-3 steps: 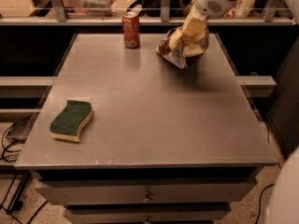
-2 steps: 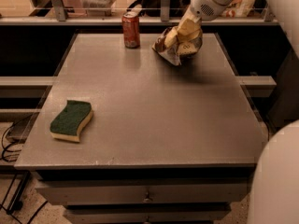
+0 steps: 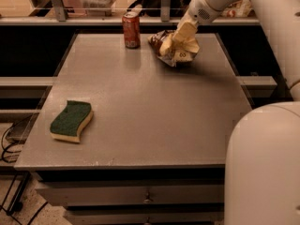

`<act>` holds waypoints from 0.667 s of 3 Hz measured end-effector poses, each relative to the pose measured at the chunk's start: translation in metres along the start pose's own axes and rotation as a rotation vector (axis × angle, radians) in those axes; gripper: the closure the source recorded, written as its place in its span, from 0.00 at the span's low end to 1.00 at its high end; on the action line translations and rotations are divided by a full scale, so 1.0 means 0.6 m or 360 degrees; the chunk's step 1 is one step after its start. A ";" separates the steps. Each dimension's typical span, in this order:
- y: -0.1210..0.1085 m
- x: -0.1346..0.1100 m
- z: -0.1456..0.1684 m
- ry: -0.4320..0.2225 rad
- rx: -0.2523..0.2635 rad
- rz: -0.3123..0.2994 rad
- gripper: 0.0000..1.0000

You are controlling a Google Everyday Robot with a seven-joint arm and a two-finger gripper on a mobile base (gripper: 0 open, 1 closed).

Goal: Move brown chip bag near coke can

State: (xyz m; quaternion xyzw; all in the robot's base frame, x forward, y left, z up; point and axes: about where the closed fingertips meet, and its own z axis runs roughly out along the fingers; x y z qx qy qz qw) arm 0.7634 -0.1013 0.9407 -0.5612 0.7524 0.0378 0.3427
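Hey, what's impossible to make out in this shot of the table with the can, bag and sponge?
Camera view: the gripper, opening at the crinkly dark brown chip bag just right of the small red coke can, covers most of the bag's front.
Camera view: the white robot body hides the near right corner of the grey table.
Camera view: the can's lettering is too small to read.
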 end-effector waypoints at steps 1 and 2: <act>-0.004 -0.005 0.004 -0.0011 0.0003 -0.0001 0.00; -0.004 -0.005 0.005 -0.0011 0.0003 -0.0001 0.00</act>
